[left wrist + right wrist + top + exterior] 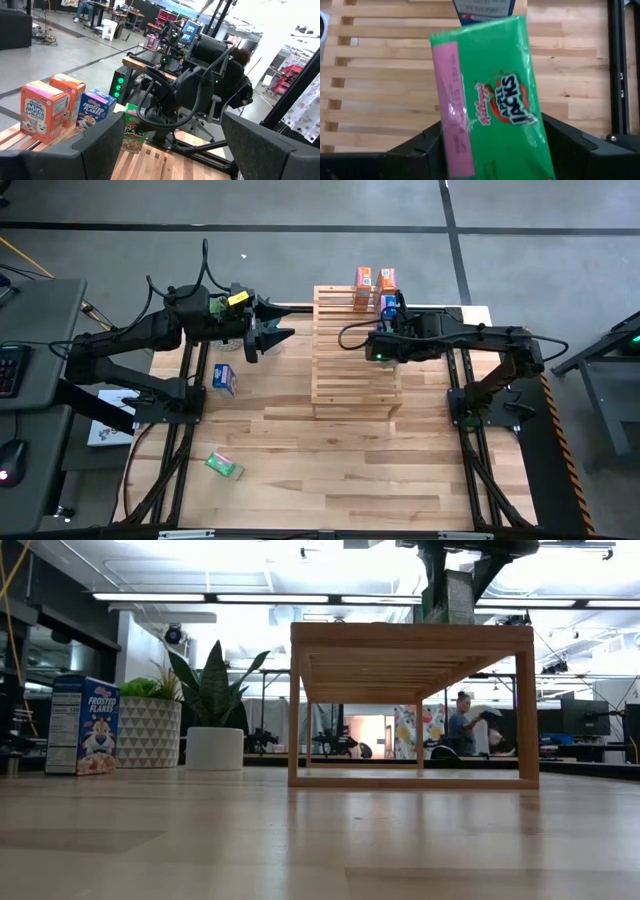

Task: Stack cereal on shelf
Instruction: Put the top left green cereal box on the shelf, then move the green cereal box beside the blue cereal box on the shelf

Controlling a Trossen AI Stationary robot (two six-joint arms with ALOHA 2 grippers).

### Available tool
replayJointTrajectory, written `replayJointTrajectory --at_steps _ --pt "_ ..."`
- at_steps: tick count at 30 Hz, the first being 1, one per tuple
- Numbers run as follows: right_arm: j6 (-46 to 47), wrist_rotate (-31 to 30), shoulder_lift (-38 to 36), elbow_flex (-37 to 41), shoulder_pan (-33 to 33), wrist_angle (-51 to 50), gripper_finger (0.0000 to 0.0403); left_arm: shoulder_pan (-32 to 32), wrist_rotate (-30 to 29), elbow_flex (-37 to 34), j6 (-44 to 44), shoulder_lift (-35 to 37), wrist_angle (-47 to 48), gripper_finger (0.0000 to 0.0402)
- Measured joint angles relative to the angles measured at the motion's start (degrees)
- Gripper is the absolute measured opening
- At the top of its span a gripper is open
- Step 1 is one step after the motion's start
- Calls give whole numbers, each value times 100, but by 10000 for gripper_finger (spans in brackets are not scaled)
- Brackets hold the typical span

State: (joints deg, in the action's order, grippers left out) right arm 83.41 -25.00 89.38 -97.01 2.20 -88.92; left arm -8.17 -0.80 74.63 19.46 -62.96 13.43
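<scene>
Nearest the table's front edge, a green cereal box [224,466] lies flat, well left of the slatted wooden shelf [355,385]. Farther back stands a blue Frosted Flakes box [225,380]. The left gripper [270,332] hovers left of the shelf, fingers spread, empty. The right gripper [490,150] sits over the shelf, its fingers around a green Apple Jacks box [487,100]; whether they clamp it I cannot tell. Beyond, two orange boxes [374,279] stand on the shelf's far end.

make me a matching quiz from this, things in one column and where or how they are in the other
1. orange boxes
2. blue box nearest the left arm
3. left gripper

A. on the table, left of the shelf
B. open, above the table
C. on the shelf's far end

Pairs: 1-C, 2-A, 3-B
</scene>
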Motion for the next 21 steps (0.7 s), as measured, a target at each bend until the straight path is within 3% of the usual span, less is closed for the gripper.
replayJointTrajectory --at_steps 21 --pt "-292 650 -9 -9 -2 68 246 1 -2 2 155 0 0 319"
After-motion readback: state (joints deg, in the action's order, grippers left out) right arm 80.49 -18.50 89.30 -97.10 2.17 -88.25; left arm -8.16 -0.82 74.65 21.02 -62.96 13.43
